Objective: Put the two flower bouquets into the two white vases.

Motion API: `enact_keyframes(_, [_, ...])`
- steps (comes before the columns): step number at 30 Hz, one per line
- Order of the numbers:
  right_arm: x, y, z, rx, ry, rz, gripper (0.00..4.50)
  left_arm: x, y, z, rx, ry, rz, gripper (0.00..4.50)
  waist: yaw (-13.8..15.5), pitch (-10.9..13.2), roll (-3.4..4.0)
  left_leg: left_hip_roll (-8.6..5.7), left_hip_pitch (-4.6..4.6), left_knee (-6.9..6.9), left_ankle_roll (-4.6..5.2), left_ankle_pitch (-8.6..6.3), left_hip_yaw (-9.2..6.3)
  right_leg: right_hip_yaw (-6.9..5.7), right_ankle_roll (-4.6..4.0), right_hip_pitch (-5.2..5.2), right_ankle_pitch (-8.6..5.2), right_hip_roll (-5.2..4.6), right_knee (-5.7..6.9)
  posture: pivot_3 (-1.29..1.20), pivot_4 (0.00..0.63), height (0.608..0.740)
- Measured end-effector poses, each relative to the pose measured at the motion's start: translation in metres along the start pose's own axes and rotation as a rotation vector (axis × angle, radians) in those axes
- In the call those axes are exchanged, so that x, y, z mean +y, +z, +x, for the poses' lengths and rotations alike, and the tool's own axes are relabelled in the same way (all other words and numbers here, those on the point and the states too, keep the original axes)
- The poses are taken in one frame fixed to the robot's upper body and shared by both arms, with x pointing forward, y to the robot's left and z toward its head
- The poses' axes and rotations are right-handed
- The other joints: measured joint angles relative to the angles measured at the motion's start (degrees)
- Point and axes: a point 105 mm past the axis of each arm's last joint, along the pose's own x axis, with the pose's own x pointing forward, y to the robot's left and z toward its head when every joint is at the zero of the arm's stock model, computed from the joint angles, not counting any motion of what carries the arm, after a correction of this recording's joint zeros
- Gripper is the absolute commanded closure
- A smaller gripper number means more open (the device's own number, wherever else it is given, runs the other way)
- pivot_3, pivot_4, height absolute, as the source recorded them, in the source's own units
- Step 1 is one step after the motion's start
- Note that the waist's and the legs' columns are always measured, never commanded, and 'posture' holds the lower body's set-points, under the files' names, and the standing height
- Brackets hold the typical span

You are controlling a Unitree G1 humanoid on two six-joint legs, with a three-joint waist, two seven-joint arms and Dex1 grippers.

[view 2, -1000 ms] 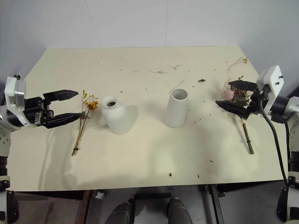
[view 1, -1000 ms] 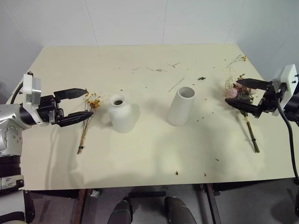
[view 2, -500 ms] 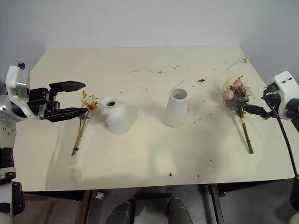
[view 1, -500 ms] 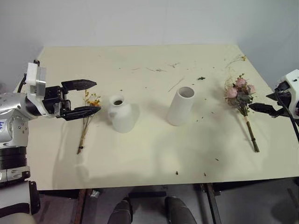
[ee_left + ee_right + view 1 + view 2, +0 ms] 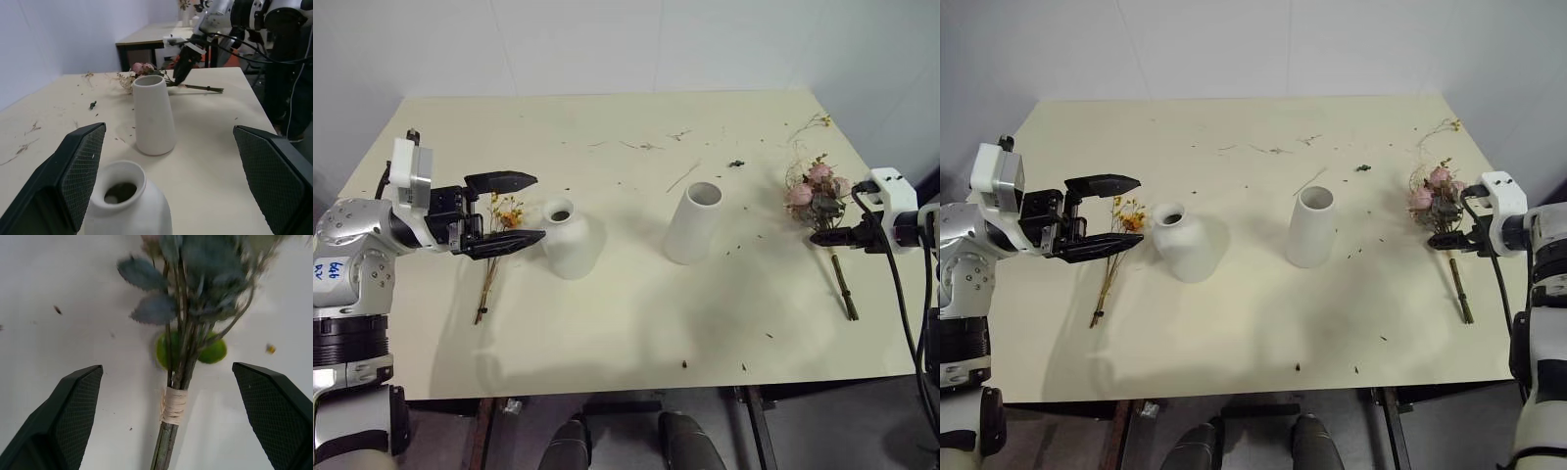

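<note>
Fingers of the right gripper (image 5: 168, 416) stand apart astride the rose bouquet (image 5: 815, 196) stems, poised to clamp. Left gripper (image 5: 514, 211), likewise apart, hovers above the yellow bouquet (image 5: 497, 250) beside the squat vase (image 5: 570, 238); both bouquets lie on the table (image 5: 636, 313).

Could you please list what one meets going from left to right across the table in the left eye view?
Left end effector → squat vase → tall vase → rose bouquet → right end effector. The yellow bouquet overlaps the left end effector, so I leave it out.
</note>
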Motion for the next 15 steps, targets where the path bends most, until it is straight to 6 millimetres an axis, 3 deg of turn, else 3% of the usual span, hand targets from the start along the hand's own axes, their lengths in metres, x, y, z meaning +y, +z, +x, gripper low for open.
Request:
enact_keyframes(1, [0.0,-0.005,0.004,0.024,-0.005,-0.004,0.0,-0.001,0.001,0.001,0.0,0.0,0.003,0.05,0.07,0.0,0.0,0.0,-0.01,0.02,0.0,0.0,0.0,0.0,0.01,0.0,0.0,0.0,0.0,0.0,0.15,0.74])
enact_keyframes(4, [0.0,-0.014,0.011,0.068,-0.015,-0.021,0.57,-0.003,0.008,0.003,-0.005,0.0,0.021,0.0,-0.01,0.0,0.0,-0.01,0.0,0.06,0.0,0.0,0.0,0.0,0.03,0.01,0.02,0.0,0.02,0.0,0.15,0.74])
enact_keyframes(15, [0.004,-0.01,0.016,0.021,0.016,-0.015,4.36,-0.004,0.012,0.001,-0.008,0.017,0.025,0.0,-0.27,0.0,0.0,-0.01,0.03,0.09,-0.01,0.0,0.0,0.01,0.04,0.03,0.02,0.0,0.09,0.0,0.15,0.74])
